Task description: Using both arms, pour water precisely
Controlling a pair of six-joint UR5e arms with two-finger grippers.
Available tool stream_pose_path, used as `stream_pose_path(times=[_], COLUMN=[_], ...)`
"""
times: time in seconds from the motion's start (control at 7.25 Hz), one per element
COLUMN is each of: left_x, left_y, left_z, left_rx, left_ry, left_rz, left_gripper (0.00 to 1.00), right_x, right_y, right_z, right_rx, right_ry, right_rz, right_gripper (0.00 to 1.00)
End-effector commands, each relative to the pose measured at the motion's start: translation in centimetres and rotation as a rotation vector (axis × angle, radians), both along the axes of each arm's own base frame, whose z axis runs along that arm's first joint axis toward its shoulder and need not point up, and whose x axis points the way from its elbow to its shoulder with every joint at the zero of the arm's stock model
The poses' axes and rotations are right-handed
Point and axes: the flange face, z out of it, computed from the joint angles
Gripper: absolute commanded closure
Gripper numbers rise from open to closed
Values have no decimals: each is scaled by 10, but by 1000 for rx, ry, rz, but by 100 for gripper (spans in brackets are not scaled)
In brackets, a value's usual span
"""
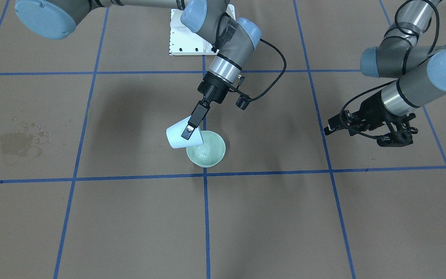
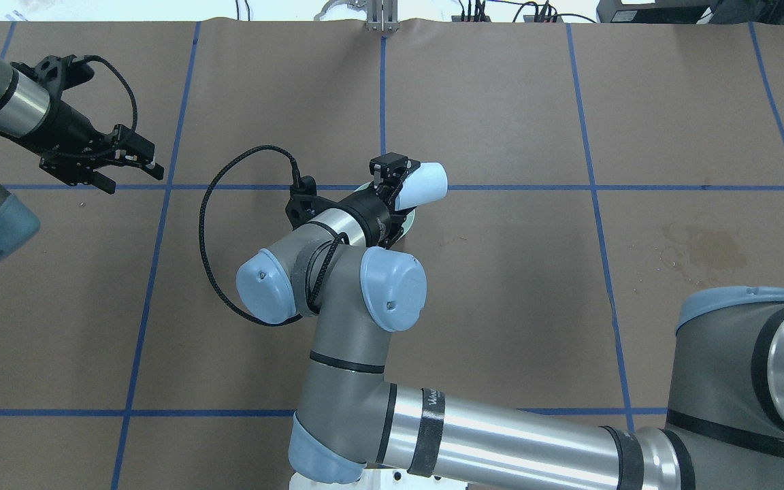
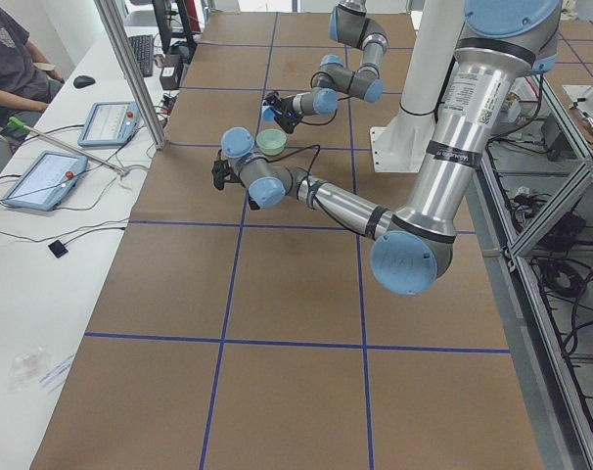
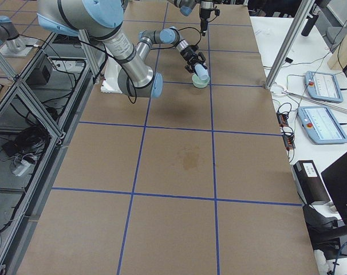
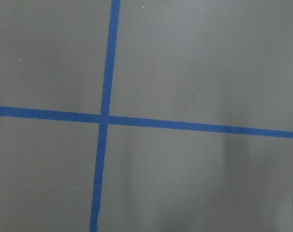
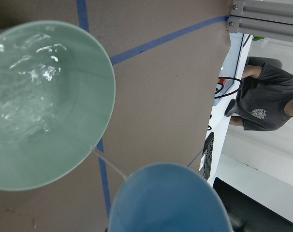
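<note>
My right gripper [image 1: 188, 131] is shut on a pale blue-white cup [image 1: 176, 136], which is tipped on its side with its mouth over a pale green bowl [image 1: 211, 155] at the table's middle. In the right wrist view, the cup's rim [image 6: 170, 203] is beside the bowl [image 6: 95, 121], and a thin stream of water [image 6: 110, 164] runs into it. The water [image 6: 30, 87] in the bowl shows white glints. My left gripper [image 2: 139, 175] hangs open and empty far to the side, also in the front view [image 1: 328, 129].
A wet stain [image 1: 18, 141] marks the brown paper on my right side. The white pedestal base [image 1: 184, 38] stands behind the bowl. Blue tape lines cross the table. An operator [image 3: 8, 59] sits at the far edge with tablets.
</note>
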Motion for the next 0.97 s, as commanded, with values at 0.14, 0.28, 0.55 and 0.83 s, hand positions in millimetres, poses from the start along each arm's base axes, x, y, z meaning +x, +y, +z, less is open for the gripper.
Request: stream_pose_path(times=[0.14, 0.28, 0.55, 0.83], left_x=[2, 4, 3, -1], left_y=[-1, 1, 4, 7], left_z=[-8, -15, -34, -44], left_rx=[11, 19, 42, 59], left_ry=[8, 14, 29, 38], left_rz=[2, 6, 5, 1], left_gripper=[0, 0, 0, 0], right_x=[39, 96, 203, 257], right_y=[-8, -15, -20, -28], right_z=[39, 57, 90, 144], right_rx=[-41, -86, -207, -251], right_ry=[-367, -456, -700, -873], right_rz=[92, 130, 276, 412], right_gripper=[75, 74, 74, 75])
